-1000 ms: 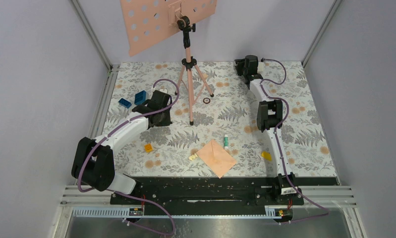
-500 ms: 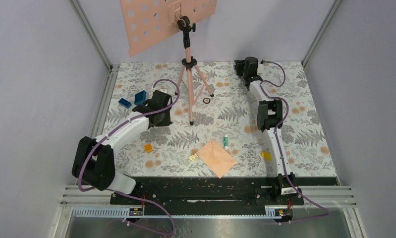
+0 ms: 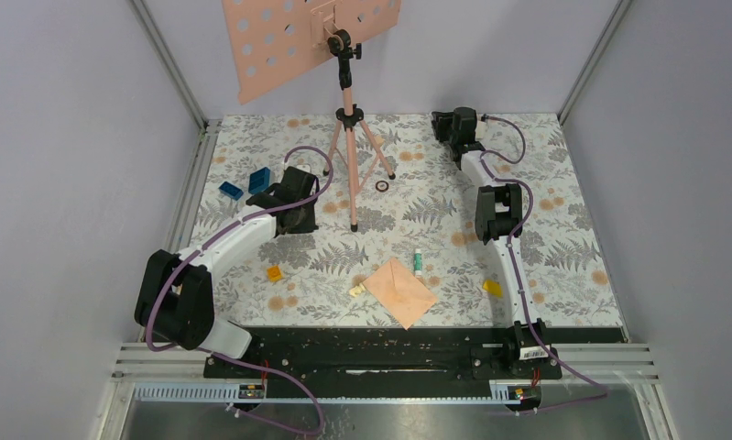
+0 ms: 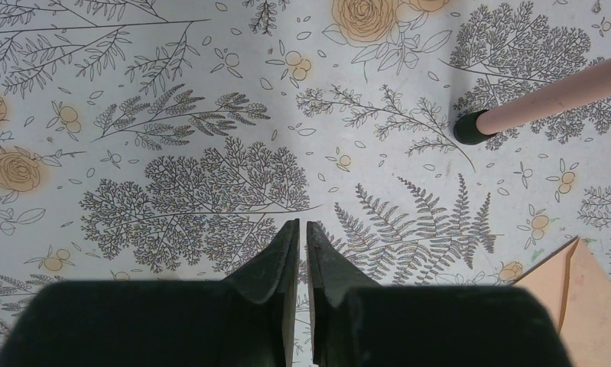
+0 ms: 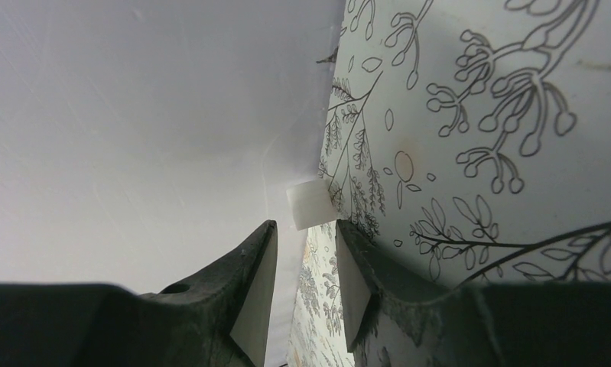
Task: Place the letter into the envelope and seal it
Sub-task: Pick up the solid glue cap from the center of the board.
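Left gripper (image 4: 303, 226): jaws together, holding nothing, over the floral table (image 4: 210, 115) near a tripod foot (image 4: 470, 128).
Right gripper (image 5: 306, 229): jaws apart, empty, at the table's far edge, facing a small white block (image 5: 311, 203).
Envelope (image 3: 399, 291): flat near the table's front edge, well apart from both grippers.

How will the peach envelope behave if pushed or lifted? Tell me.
The envelope lies flat on the table and looks like thin paper, so it would probably slide rather than tip. Lifted by one corner, it would likely flex and droop. Its flush edges may be hard to get under.
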### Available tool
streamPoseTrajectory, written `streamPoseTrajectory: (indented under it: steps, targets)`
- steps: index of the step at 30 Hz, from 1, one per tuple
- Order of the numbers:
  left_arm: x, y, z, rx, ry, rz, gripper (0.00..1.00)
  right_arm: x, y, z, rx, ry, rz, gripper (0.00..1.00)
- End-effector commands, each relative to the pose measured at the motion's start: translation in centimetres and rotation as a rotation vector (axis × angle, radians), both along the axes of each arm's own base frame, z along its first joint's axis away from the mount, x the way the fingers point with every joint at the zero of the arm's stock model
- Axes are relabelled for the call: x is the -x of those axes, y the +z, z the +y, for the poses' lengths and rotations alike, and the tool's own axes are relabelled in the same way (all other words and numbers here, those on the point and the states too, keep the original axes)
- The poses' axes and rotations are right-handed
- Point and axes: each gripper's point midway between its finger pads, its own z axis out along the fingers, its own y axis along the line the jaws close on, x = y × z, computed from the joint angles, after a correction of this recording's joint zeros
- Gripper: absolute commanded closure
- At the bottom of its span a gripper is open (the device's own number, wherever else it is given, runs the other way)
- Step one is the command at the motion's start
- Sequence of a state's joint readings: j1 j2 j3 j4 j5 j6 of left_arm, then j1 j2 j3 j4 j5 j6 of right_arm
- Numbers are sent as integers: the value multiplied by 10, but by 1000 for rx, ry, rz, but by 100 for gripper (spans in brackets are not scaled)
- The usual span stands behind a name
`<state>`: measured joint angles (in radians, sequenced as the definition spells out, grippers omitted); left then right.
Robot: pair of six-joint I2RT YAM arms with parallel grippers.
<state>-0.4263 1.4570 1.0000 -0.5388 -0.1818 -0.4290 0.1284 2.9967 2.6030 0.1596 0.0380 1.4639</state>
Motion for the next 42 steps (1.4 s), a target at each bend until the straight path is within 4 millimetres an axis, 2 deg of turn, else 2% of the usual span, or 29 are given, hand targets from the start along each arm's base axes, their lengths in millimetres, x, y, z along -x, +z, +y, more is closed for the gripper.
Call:
streamPoseTrajectory:
  steps: [1, 7, 15, 26, 39, 42]
  targets:
    - [-15, 16, 1, -8, 12, -54, 92, 2, 4, 1, 0, -3, 11, 58]
    - [-15, 17, 2, -9, 13, -56, 92, 2, 1, 8, -73, 8, 15, 60]
    - [-15, 17, 2, -9, 14, -56, 92, 5, 3, 9, -74, 15, 23, 60]
    - [-16, 16, 1, -9, 14, -52, 92, -5, 12, 6, -146, -44, -37, 60]
    - [-17, 16, 0, -3, 13, -51, 92, -9, 17, 5, -143, -92, -58, 59]
    - [-17, 17, 0, -6, 14, -53, 92, -8, 11, 9, -141, -104, -48, 59]
